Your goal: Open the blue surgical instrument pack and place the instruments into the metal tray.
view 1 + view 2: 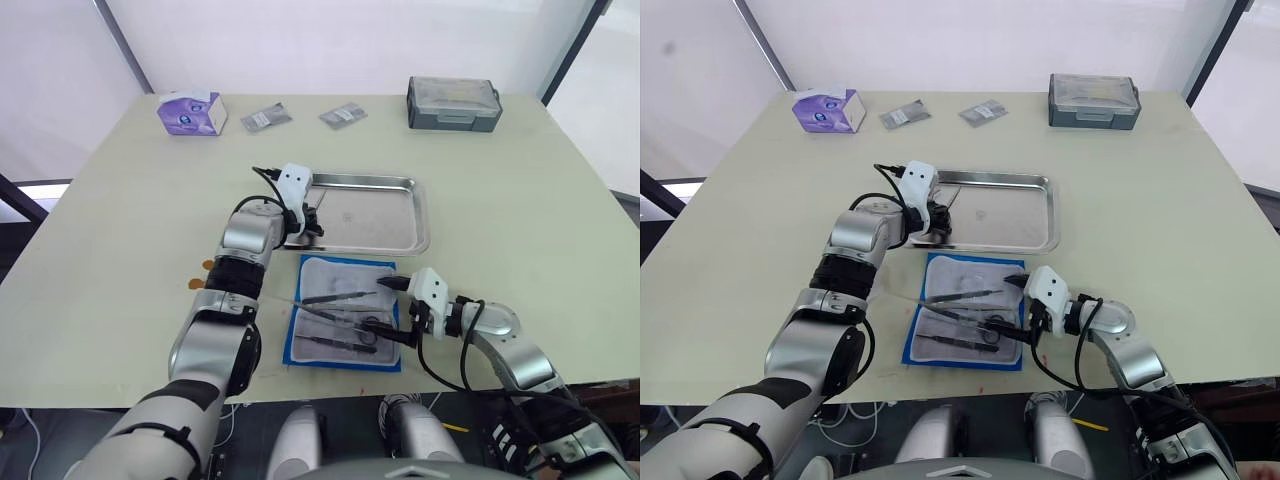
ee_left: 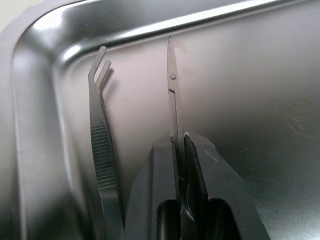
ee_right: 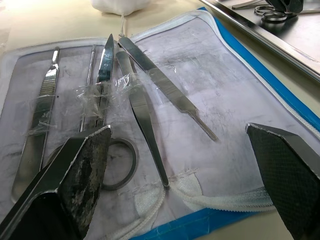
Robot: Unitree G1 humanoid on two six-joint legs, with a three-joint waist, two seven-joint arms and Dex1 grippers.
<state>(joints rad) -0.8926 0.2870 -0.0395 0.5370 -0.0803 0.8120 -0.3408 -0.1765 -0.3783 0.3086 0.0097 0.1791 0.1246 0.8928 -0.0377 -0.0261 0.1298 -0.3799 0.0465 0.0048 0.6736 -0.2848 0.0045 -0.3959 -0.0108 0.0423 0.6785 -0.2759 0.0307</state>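
Gripping scissors [image 2: 174, 100] over the metal tray [image 1: 395, 185], the left gripper [image 2: 179, 150] revealed tweezers [image 2: 102, 150] up close; the right gripper [image 3: 182, 160] gaped above the blue surgical instrument pack [image 3: 280, 95].

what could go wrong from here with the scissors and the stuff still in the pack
The left gripper holds the scissors tips-first over the metal tray, right beside the tweezers; releasing may knock them. In the open blue surgical instrument pack, clear tape crosses the remaining instruments, so the open right gripper might drag several together.
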